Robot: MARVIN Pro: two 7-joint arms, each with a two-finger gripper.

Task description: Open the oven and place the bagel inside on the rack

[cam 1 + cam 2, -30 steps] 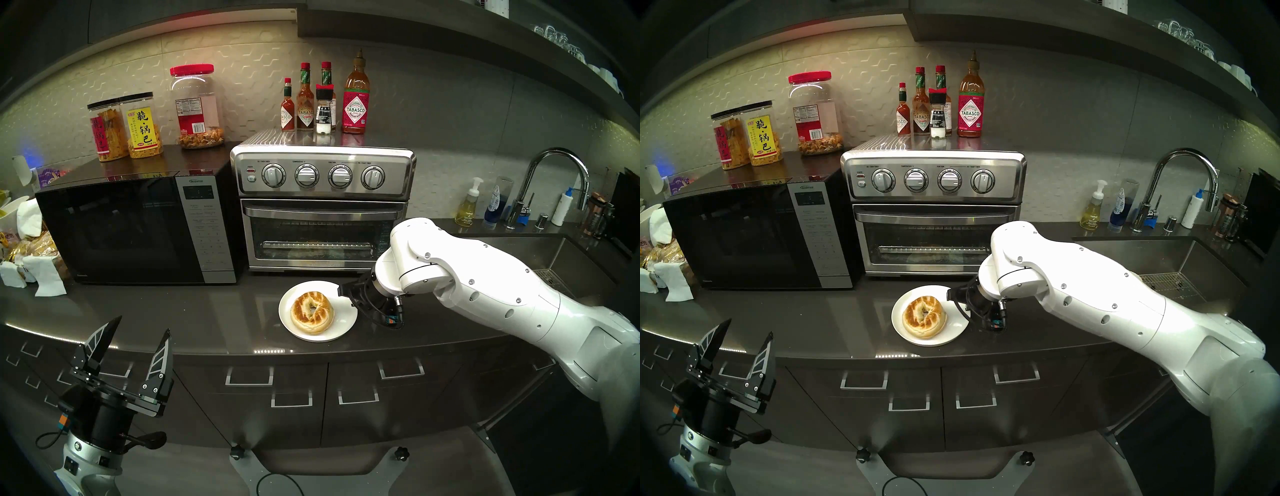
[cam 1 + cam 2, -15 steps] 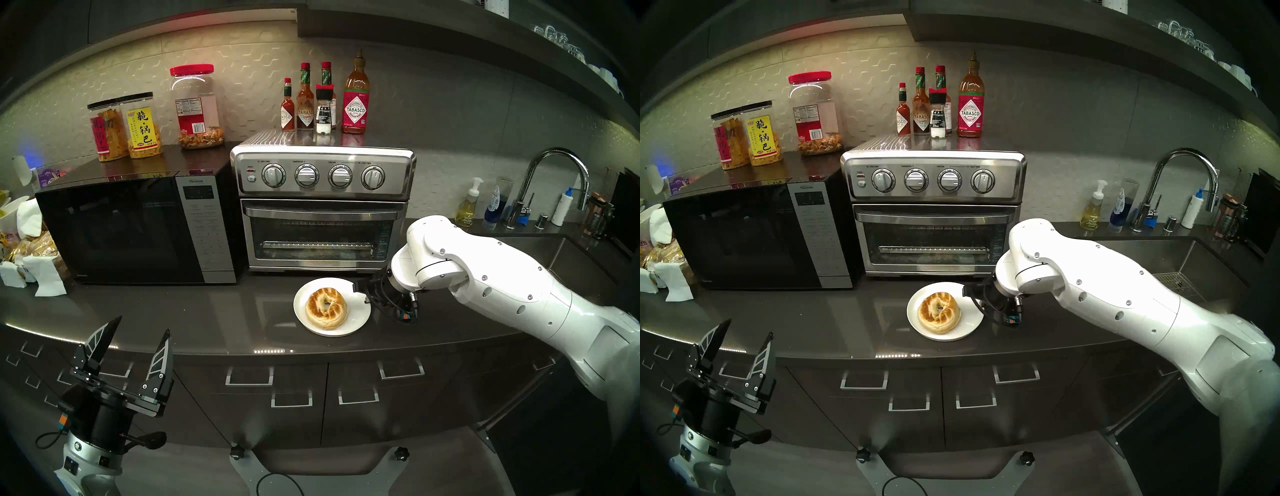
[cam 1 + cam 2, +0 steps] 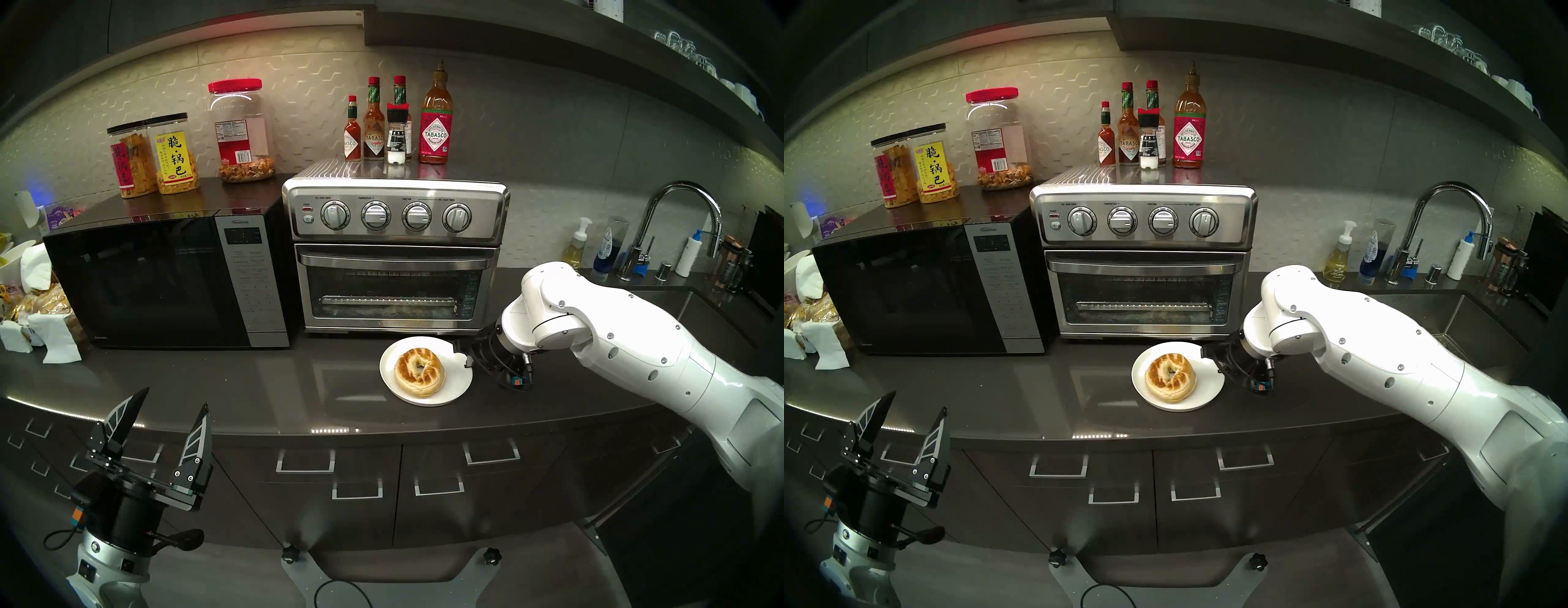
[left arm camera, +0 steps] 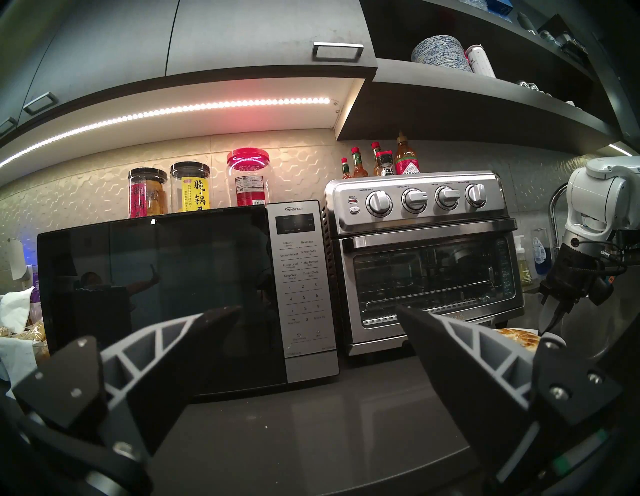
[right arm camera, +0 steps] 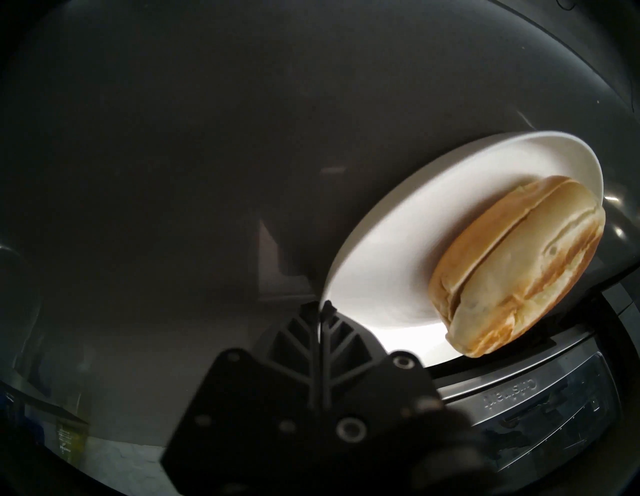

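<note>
The bagel (image 3: 419, 372) lies on a round white plate (image 3: 454, 384) on the dark counter, just in front of the oven's right half. My right gripper (image 3: 460, 352) reaches in from the right, shut on the plate's right rim; the right wrist view shows its fingers (image 5: 313, 346) pressed together at the plate's edge (image 5: 346, 242), the bagel (image 5: 519, 273) beyond. The steel oven (image 3: 396, 225) has its glass door shut, handle (image 3: 396, 257) up, and the rack (image 3: 388, 300) shows behind the glass. My left gripper (image 3: 174, 401) hangs open and empty at the front left, off the counter.
A black microwave (image 3: 140, 280) stands left of the oven, with snack jars (image 3: 172, 155) on top. Sauce bottles (image 3: 436, 127) stand on the oven's top. Behind my right arm are a sink (image 3: 700, 310), a faucet (image 3: 683, 212) and soap bottles (image 3: 572, 250). Bags and paper lie far left.
My right gripper has slid the plate with the bagel to the right and a little toward the oven. The left arm has not moved.
</note>
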